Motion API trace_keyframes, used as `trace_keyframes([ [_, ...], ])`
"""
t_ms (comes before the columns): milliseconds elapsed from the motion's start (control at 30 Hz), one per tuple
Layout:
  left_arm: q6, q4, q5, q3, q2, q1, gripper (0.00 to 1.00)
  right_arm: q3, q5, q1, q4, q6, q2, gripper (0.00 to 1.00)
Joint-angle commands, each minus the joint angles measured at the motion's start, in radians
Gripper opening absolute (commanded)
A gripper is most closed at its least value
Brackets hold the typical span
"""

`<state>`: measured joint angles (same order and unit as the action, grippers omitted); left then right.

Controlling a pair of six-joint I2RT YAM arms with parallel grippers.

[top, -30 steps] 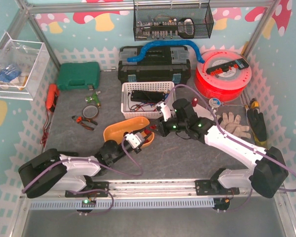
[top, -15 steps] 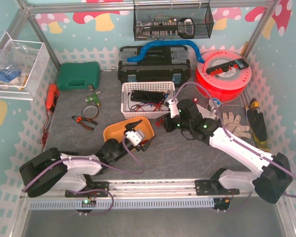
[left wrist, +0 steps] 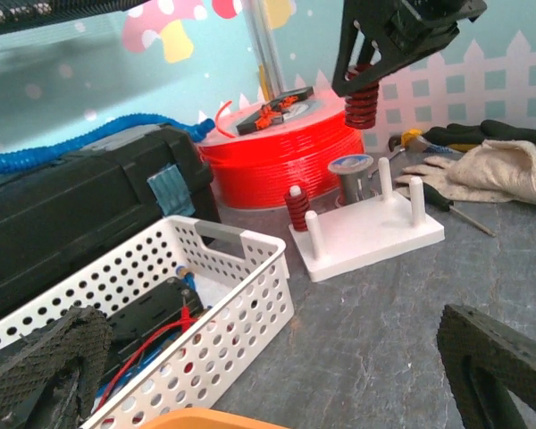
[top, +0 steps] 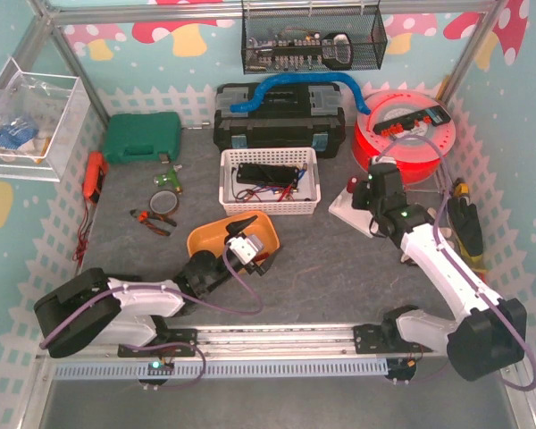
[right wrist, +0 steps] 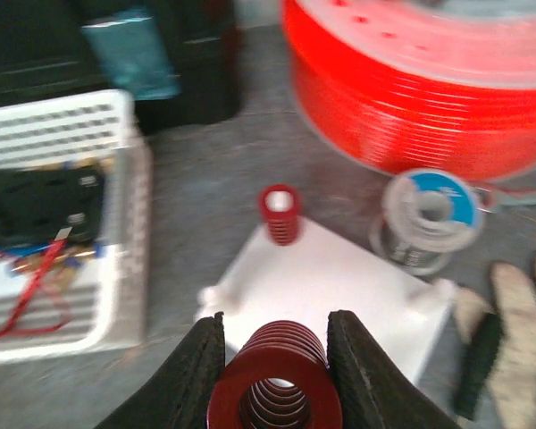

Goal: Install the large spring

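Right gripper (right wrist: 277, 357) clamped the large spring (left wrist: 361, 103) above the white peg base (left wrist: 366, 234), toward the table's (top: 322, 268) far right corner. Left gripper (top: 248, 239) stood wide open by the orange bowl (top: 210, 239).

Peg plate (left wrist: 375, 239) between basket (left wrist: 243, 248) and glove (left wrist: 498, 170), filament reel (left wrist: 277, 150) behind it, small spring (left wrist: 297, 212) upright at its corner

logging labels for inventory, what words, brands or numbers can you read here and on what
No text can be read in any view.
red spool: black label on top, print too small to read.
small reel: blue label, blurred.
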<state>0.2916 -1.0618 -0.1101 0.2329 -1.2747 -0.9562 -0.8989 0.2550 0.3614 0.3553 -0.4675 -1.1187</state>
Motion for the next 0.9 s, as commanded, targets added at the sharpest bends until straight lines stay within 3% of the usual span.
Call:
trace_keyframes([
  [0, -0.004, 0.027, -0.003, 0.030, 0.025, -0.003, 0.99, -0.040, 0.040, -0.118, 0.016, -0.002, -0.048, 0.00],
  [367, -0.003, 0.049, 0.005, 0.038, 0.035, -0.005, 0.99, -0.044, -0.074, -0.355, -0.031, -0.032, -0.197, 0.00],
  [867, 0.000, 0.052, 0.011, 0.039, 0.033, -0.009, 0.99, -0.035, -0.069, -0.389, -0.091, -0.041, -0.286, 0.00],
])
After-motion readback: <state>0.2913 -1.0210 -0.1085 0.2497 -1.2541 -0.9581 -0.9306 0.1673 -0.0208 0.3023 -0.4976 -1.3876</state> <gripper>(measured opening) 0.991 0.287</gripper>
